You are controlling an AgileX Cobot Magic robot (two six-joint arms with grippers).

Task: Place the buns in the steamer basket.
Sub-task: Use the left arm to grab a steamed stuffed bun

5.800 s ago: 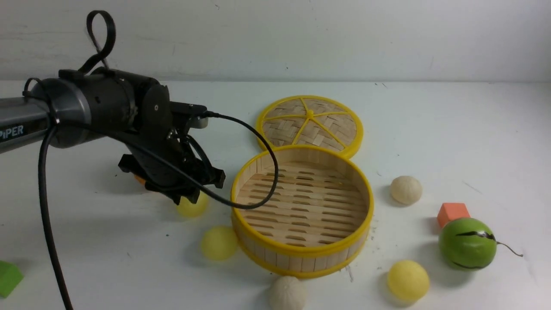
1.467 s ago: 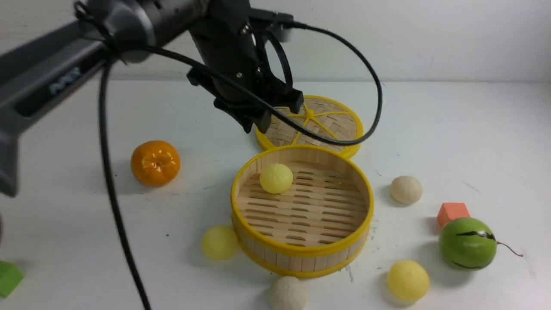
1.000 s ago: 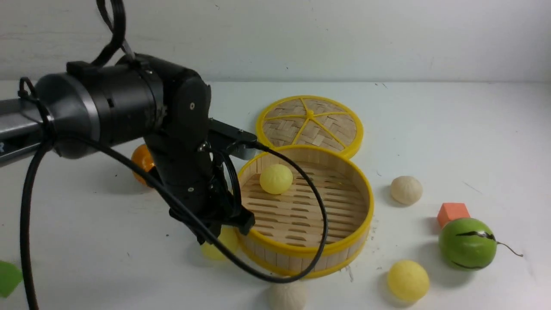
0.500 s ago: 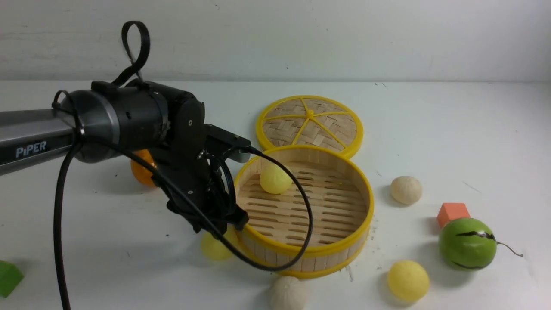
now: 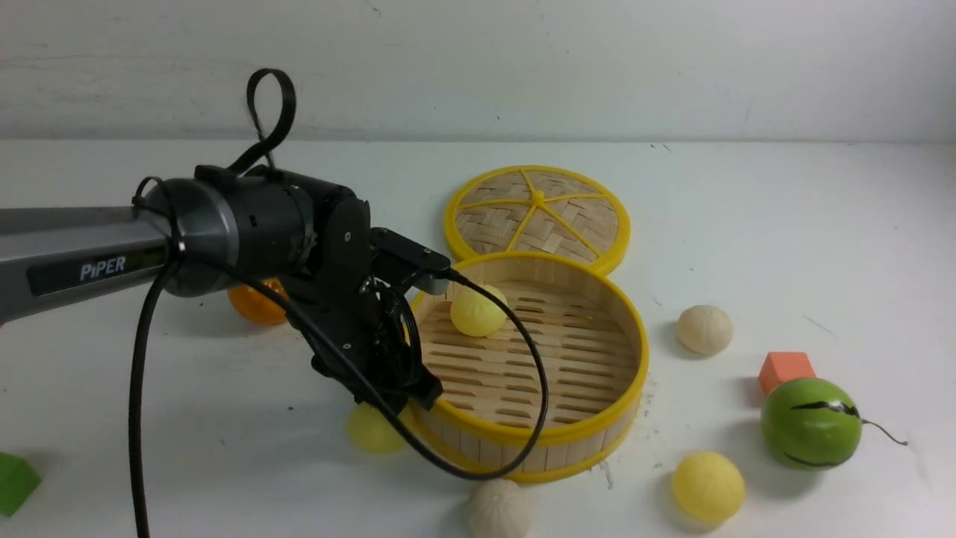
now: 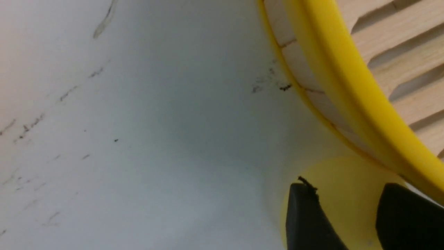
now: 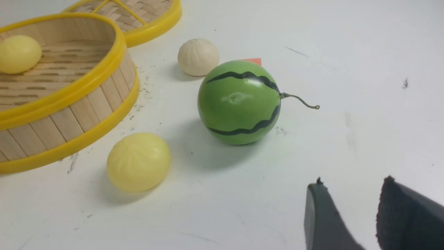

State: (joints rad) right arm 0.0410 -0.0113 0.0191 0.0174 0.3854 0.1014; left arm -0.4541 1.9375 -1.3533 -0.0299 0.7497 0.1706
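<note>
The steamer basket stands mid-table with one pale yellow bun on its slatted floor. A second yellow bun lies on the table against the basket's front left wall. My left gripper is low over it. In the left wrist view its open fingers straddle that bun, beside the basket rim. An off-white pleated bun lies right of the basket, a yellow one at the front right, another off-white one at the front. My right gripper hangs open and empty.
The woven lid lies flat behind the basket. An orange sits behind my left arm. A green striped melon ball and an orange cube are at the right. A green block is at the far left edge.
My left arm came down from above the basket to the yellow bun at its front left and edged closer. Its jaws opened wider. One yellow bun has gone from the table into the basket; the other buns have not moved.
</note>
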